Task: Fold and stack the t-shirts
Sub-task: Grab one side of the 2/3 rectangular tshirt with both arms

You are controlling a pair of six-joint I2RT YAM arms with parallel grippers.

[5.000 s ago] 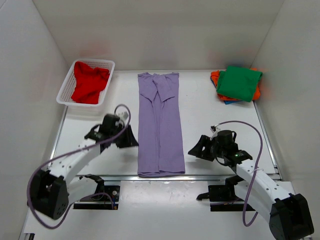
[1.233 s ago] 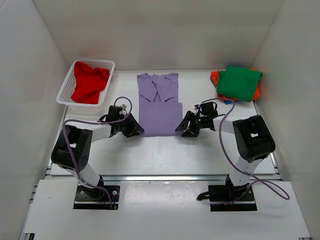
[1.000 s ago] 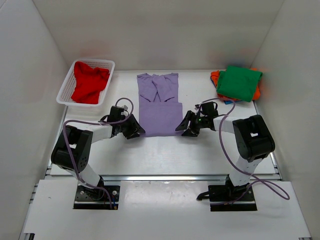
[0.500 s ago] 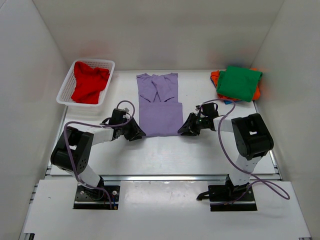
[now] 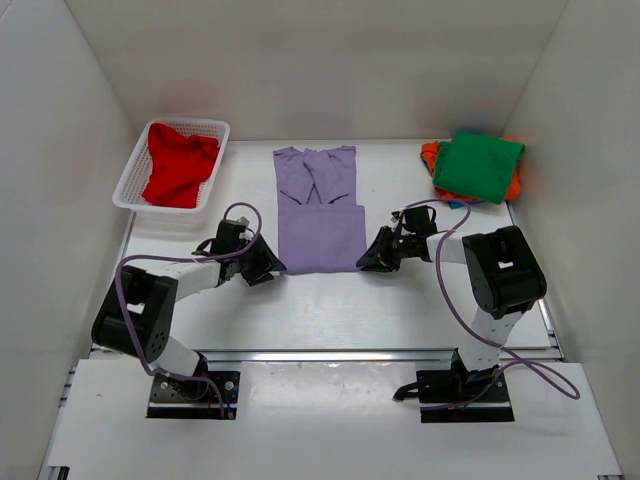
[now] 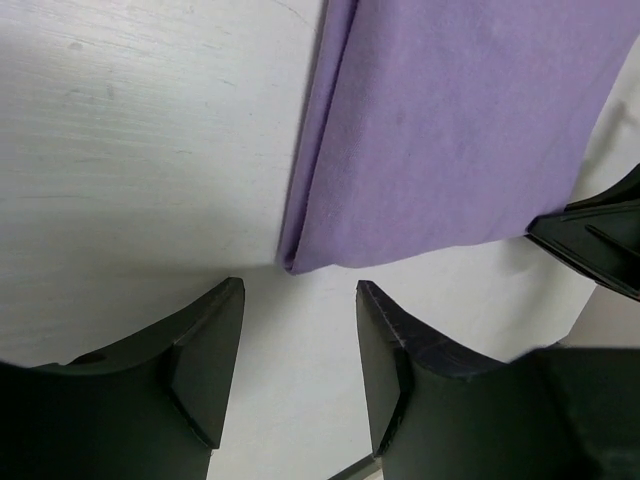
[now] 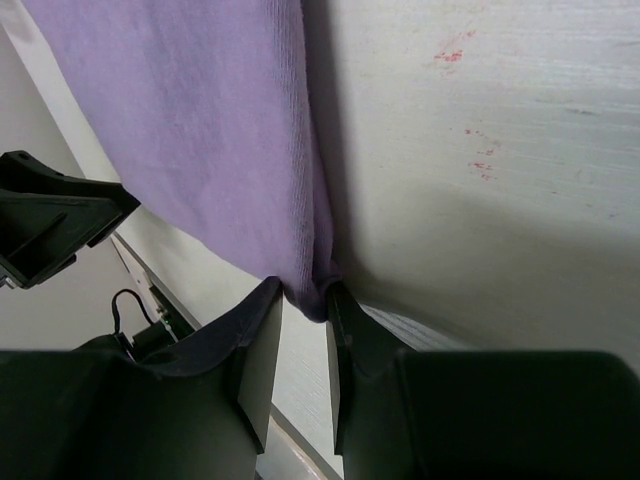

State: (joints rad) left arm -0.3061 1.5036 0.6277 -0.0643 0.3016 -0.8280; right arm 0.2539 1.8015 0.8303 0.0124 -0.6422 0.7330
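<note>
Looks like a robotics lab test cell: boxed in by plain white walls (image 5: 330, 60), left arm (image 5: 170, 272) and right arm (image 5: 495, 265) bolted by a metal rail (image 5: 320, 354) at a white table (image 5: 330, 310), purple cables (image 5: 243, 206) trailing loose.

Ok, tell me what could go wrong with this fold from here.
1. The right gripper seems to pinch a corner of the lavender shirt, but the left gripper is open, with the other corner just ahead of its jaws; lifting now would likely skew the fold.
2. That pinch sits at the very corner tip, so the cloth may slip out.
</note>
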